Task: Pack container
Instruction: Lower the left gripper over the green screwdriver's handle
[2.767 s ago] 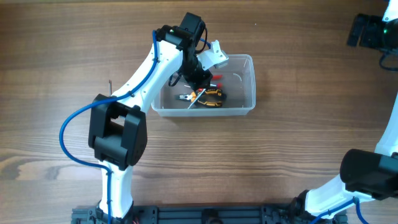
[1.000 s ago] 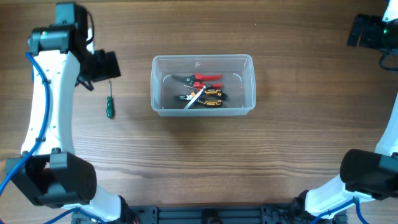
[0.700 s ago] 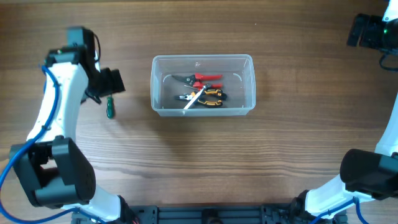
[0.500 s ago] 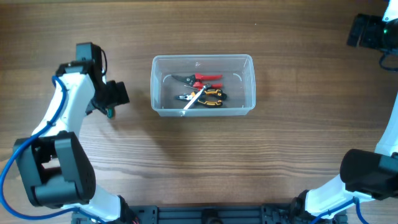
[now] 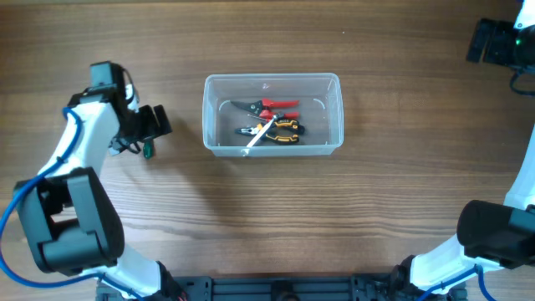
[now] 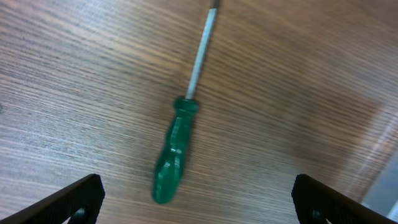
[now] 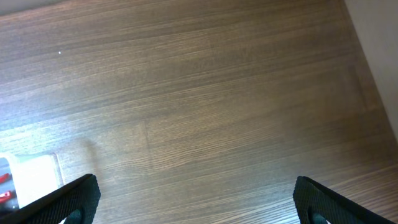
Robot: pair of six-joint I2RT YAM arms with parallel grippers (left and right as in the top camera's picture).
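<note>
Left fingers (image 6: 74,200), spread wide, hang over the green screwdriver (image 6: 174,152), the container (image 5: 272,79) apart to their right.

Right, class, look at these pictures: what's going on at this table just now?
The left arm's open tool hovers over a green-handled screwdriver lying on the wooden table, left of the clear plastic rectangular tub. Red-handled cutters and yellow-and-black pliers already lie inside the tub. The right arm's tool, also open, is parked far off over bare wood, holding nothing.
</note>
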